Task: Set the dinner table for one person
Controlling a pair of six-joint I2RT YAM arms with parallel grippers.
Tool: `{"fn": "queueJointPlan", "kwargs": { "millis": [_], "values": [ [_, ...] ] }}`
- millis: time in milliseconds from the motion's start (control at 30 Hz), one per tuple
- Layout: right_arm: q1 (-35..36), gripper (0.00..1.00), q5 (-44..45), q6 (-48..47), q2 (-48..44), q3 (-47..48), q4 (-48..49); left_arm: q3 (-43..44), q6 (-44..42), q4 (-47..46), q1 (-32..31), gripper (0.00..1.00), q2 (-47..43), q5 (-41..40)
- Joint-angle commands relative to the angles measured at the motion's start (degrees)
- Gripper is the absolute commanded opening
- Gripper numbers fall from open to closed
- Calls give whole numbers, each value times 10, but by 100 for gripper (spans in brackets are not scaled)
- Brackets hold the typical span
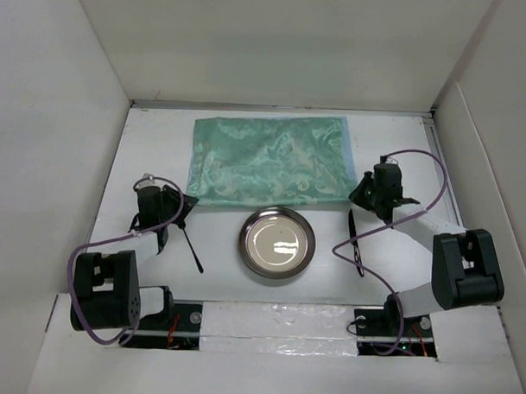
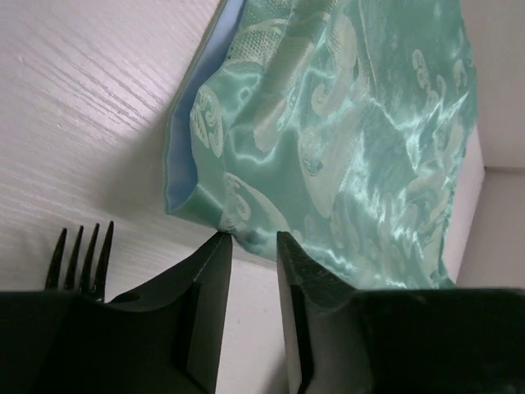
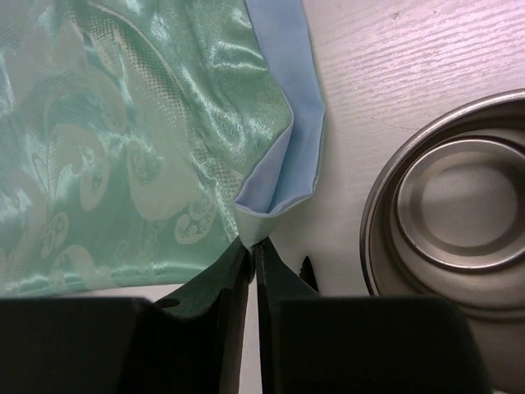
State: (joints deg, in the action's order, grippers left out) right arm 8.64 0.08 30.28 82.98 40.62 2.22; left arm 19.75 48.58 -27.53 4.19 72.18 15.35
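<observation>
Dinner table (image 1: 152,150): big white surface, fills the cell floor, arm bases at its near edge. Teal cloth (image 1: 269,158) lies far-centre, a bit skewed. Metal plate (image 1: 277,242) sits just in front of the cloth, not on it. Black fork (image 1: 190,246) is left of the plate, and a dark utensil (image 1: 354,239) is to the right, type unclear.

R gripper (image 3: 250,245) is at the near-right cloth corner. Its fingers are almost together and seem to pinch the corner, which is folded w/ pale-blue underside showing. L gripper (image 2: 250,238) is at the near-left corner w/ a narrow gap, one tip touching the cloth, holding nothing.

Step, prob: letting go of both near corners, with the cloth spread as a placemat. Next: R opens to let go of its corner, then both leave the cloth lying, keeping clear of the plate.
</observation>
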Motion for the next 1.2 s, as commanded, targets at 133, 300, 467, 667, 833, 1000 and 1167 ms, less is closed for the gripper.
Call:
{"fn": "queueJointPlan", "kwargs": {
  "millis": [133, 300, 467, 667, 833, 1000, 1167],
  "values": [
    [17, 39, 33, -3, -64, 3, 7, -11, -2, -12, -1, 39, -105, 36],
    [45, 55, 78, -15, -134, 10, -20, 11, -9, 25, -1, 40, -215, 7],
    [56, 2, 45, -22, -146, 17, -20, 32, -9, 23, -1, 35, -232, 8],
    [142, 0, -44, -26, -164, -40, -13, 81, -13, 33, -12, 21, -230, 74],
    [208, 60, -96, -14, -192, -90, -20, 270, -77, 163, -48, 25, -245, 134],
    [246, 74, -122, 13, -151, -130, 3, 349, -160, 249, -48, 37, -254, 154],
    [254, 73, -125, 28, -99, -148, 46, 256, -183, 231, -48, 41, -269, 171]
  ]
}}
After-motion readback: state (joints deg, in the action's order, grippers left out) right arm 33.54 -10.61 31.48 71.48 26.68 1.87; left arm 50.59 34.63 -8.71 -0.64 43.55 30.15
